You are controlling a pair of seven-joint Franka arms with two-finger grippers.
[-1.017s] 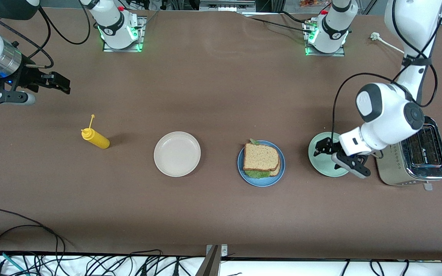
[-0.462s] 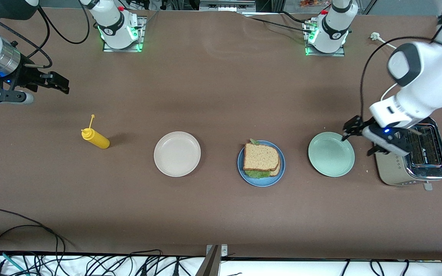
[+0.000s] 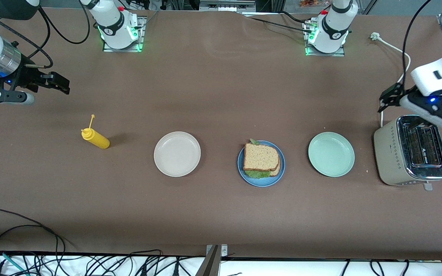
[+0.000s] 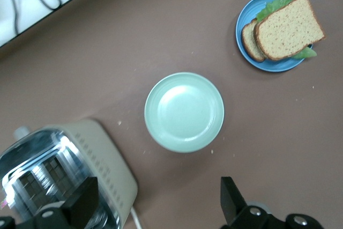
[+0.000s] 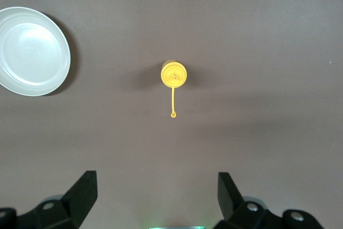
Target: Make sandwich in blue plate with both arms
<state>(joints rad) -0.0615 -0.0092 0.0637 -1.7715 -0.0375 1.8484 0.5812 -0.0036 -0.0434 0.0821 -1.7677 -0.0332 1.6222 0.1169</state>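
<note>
bottle cap point(image 5: 173, 74) from above only

lower bread slice point(image 3: 277, 168) mostly hidden (under the top slice), toaster point(image 4: 64, 181) cut off by frame edge

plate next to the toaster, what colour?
Pale mint green plate, plain and empty; clearest in the left wrist view, beside the toaster.

Row ran along the counter point(image 3: 221, 214) from the right arm's end: bottle point(image 3: 96, 140), empty plate point(image 3: 177, 154), loaded plate point(image 3: 261, 183) with the sandwich point(image 3: 260, 157) on it, second empty plate point(image 3: 331, 154), toaster point(image 3: 391, 153). Front view, from the sandwich: toaster at three o'clock, bottle at nine.
</note>
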